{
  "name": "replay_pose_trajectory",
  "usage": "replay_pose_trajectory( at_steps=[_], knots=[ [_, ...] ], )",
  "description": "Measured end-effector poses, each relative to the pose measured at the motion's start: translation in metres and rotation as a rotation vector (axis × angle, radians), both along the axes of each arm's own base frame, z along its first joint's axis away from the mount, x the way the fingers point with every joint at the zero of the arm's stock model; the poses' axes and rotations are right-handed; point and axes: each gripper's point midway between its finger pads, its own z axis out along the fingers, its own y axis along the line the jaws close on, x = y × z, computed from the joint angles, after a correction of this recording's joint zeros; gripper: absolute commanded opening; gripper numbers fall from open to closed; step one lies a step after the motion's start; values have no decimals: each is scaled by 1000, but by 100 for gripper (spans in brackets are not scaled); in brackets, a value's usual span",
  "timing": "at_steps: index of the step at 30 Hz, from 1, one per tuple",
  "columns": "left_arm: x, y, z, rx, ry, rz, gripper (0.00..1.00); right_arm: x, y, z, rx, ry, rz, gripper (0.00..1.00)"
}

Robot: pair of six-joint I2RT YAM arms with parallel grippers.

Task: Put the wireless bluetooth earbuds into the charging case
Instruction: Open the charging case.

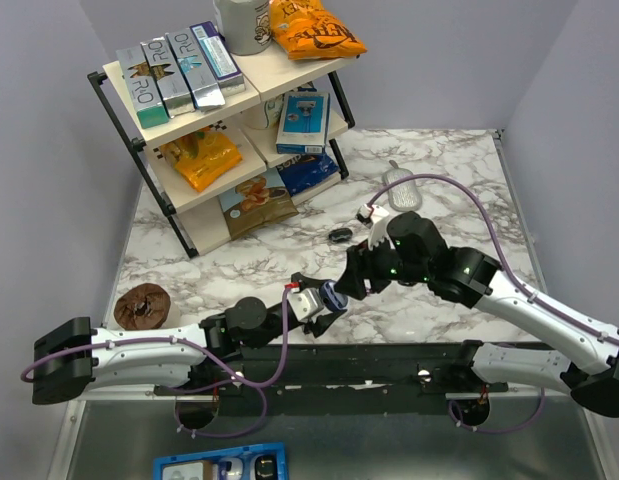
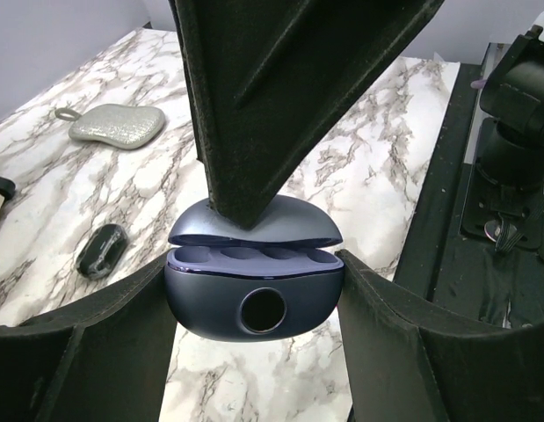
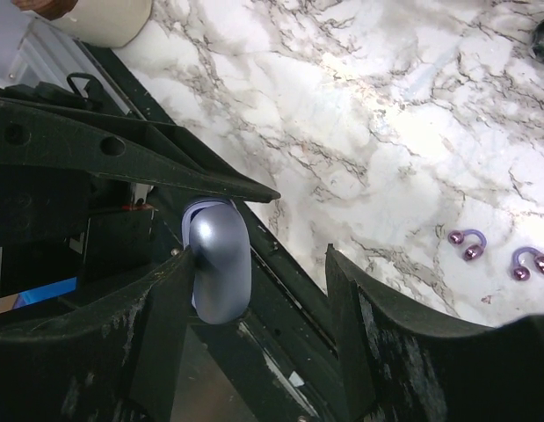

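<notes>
Charging case (image 2: 254, 281), periwinkle, is clamped at its two ends between the fingers of the left gripper (image 2: 254, 303), lower shell facing the left wrist camera with a round hole in its front. Its lid is ajar, showing rounded recesses within. One finger (image 2: 254, 105) of the right gripper (image 3: 258, 272) bears down on the top of the lid; that gripper's jaws stand apart and unclamped, with the case against the inner face of one finger and the other finger clear of it. In the top view the two grippers meet at the near edge of the marble table (image 1: 439, 160). Two translucent purple earbuds (image 3: 469, 244) lie side by side on the marble, well apart from the case. Farther out lie a glossy black oval object (image 2: 102, 251) and a grey pouch (image 2: 116, 125).
</notes>
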Motion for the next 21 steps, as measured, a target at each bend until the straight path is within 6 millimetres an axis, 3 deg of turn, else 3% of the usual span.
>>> replay_pose_trajectory(
  at_steps=[13, 17, 21],
  knots=[
    [0, 1, 5, -19, -2, 0, 0, 1, -16, 7, 21, -33, -32, 69],
    [0, 1, 6, -25, -3, 1, 0, -5, -12, 16, 61, -36, 1, 68],
    [0, 1, 8, -33, -5, 1, 0, -11, -4, 12, 75, -8, 47, 64]
  ],
)
